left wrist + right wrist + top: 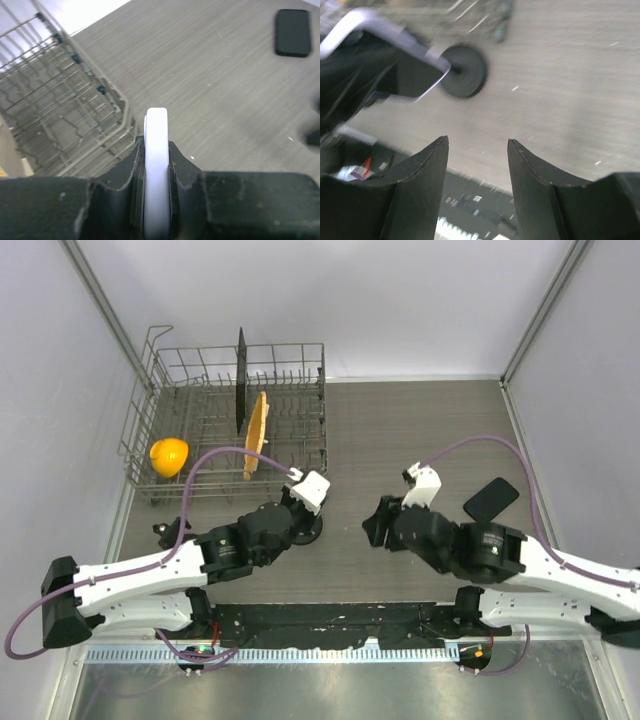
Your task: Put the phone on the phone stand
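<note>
My left gripper [156,150] clamps the phone stand [156,122]; right gripper [477,150] gapes empty; phone [491,498] lies on table [400,430], not yet placed.

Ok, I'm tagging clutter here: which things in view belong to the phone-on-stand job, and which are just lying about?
Job: flat black phone; phone stand with round black base, its pale plate clamped in the left jaws.
Lying about: grey wire dish rack; in it, a yellow rounded object, an upright black board, an orange-brown flat piece.
</note>
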